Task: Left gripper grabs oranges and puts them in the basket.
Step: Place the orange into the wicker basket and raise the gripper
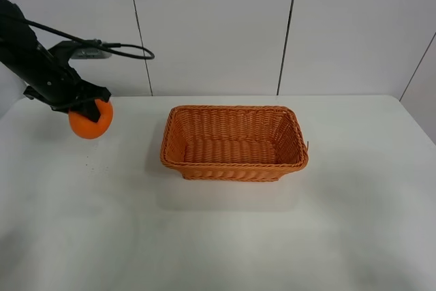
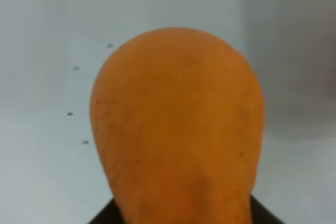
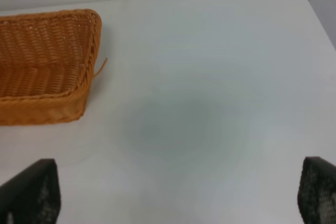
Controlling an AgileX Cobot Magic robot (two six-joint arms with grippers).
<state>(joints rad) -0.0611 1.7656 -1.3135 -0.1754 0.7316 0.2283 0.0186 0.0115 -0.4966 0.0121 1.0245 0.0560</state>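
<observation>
My left gripper [image 1: 87, 108] is shut on the orange [image 1: 90, 121] and holds it above the table at the far left, well left of the basket. In the left wrist view the orange [image 2: 178, 129] fills the middle of the picture, with black jaw parts just showing beneath it. The woven wicker basket [image 1: 234, 161] stands empty at the middle of the table; a corner of it shows in the right wrist view [image 3: 47, 106]. My right gripper [image 3: 178, 192] is open, its two black fingertips [image 3: 31, 192] spread wide over bare table right of the basket.
The white table [image 1: 218, 236] ends at a white panelled wall [image 1: 211, 25] behind. A few small dark specks [image 1: 86, 161] lie on the table below the orange. A loose black cable [image 1: 129, 49] loops off the left arm.
</observation>
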